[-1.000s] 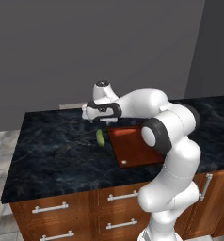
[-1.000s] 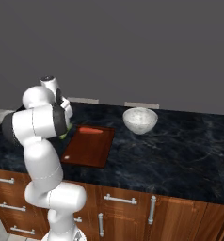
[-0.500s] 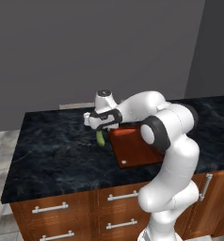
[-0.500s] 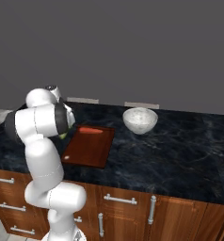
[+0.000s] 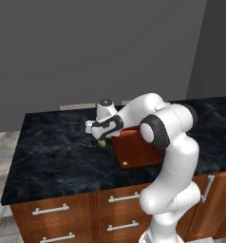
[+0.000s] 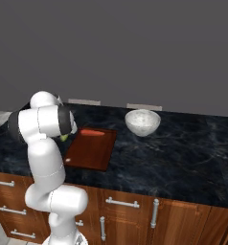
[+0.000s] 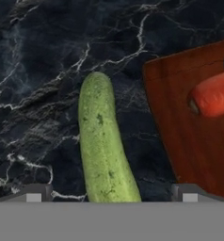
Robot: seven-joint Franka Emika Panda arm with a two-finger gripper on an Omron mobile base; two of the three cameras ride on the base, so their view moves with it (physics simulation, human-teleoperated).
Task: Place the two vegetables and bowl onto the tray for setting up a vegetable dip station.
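From the left base view, one gripper (image 5: pixel 101 137) hangs low over one green cucumber (image 5: pixel 102 143) lying on the dark counter (image 5: pixel 53 152), just beside the tray (image 5: pixel 138 151).

From the right, one white bowl (image 6: pixel 142 122) sits on the counter well apart from the tray's far edge; one carrot (image 6: pixel 89 133) lies on the tray; the arm hides most of the cucumber.

Hand view: jaws spread wide, fingertips (image 7: pixel 35 193) either side of the cucumber, holding nothing.

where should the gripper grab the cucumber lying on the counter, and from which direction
Grip the cucumber across its narrow middle, coming straight down from above. It lies flat on the counter beside the tray, and the open gripper already straddles its width.
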